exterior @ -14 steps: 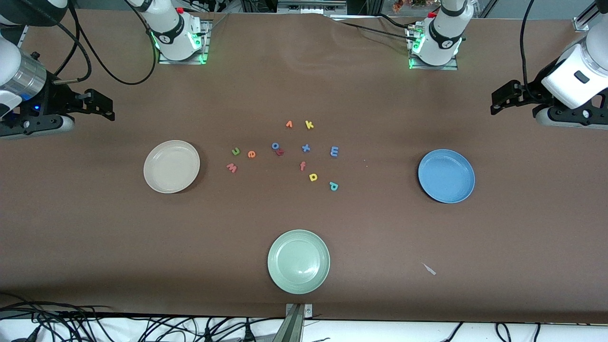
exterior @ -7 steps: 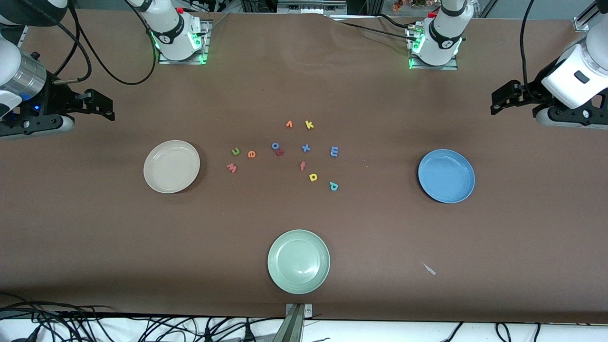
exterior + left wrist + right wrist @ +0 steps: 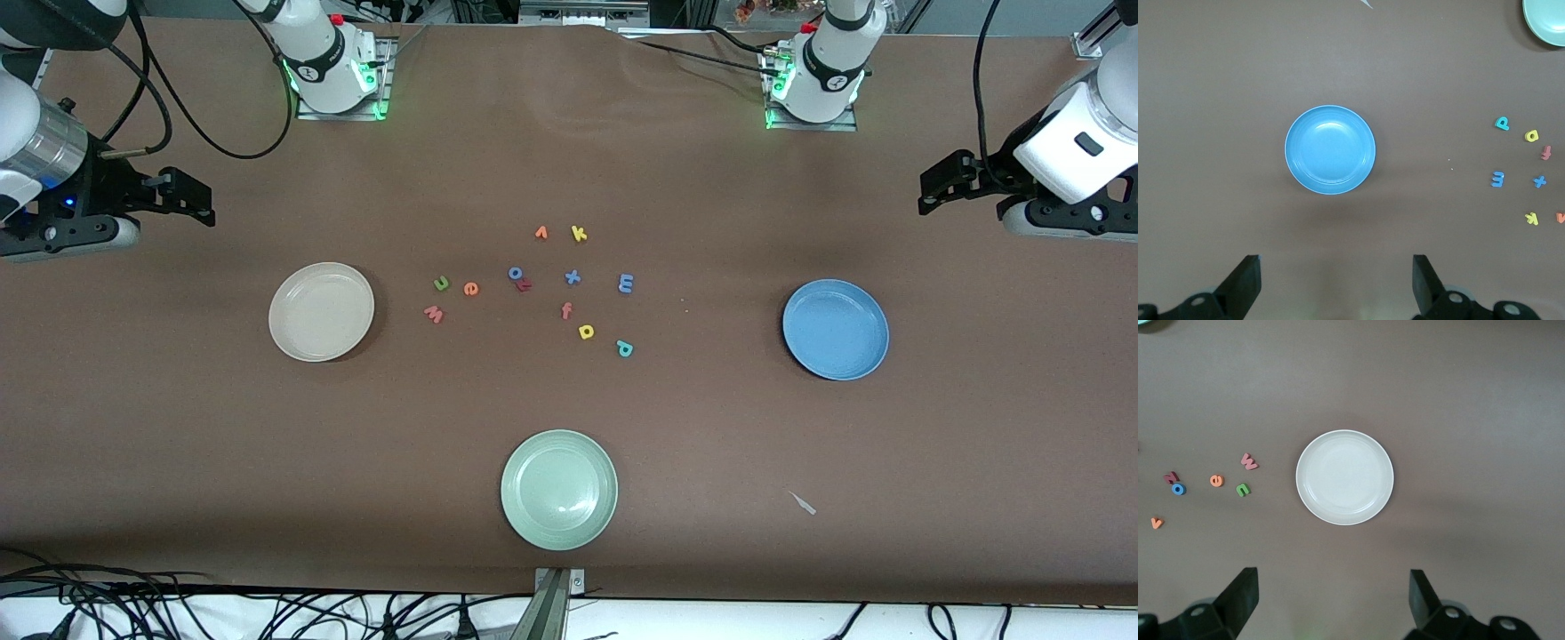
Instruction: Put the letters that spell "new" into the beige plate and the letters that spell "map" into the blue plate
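Observation:
The beige plate (image 3: 321, 311) (image 3: 1345, 477) lies toward the right arm's end of the table, the blue plate (image 3: 835, 329) (image 3: 1330, 150) toward the left arm's end. Between them lie the green n (image 3: 441, 284), orange e (image 3: 470, 288) and pink w (image 3: 433, 313) beside the beige plate. The blue m (image 3: 626, 283), yellow a (image 3: 586, 332) and teal p (image 3: 624, 348) lie closer to the blue plate. My right gripper (image 3: 191, 197) (image 3: 1331, 577) hangs open and empty over bare table at its end. My left gripper (image 3: 929, 191) (image 3: 1337, 263) does the same at its own end.
A pale green plate (image 3: 558, 489) sits nearest the front camera. Other letters mix into the cluster: orange v (image 3: 540, 233), yellow k (image 3: 579, 233), blue o (image 3: 516, 273) on a red letter (image 3: 525, 285), blue x (image 3: 573, 277), pinkish-red f (image 3: 566, 310). A small scrap (image 3: 805, 504) lies near the front.

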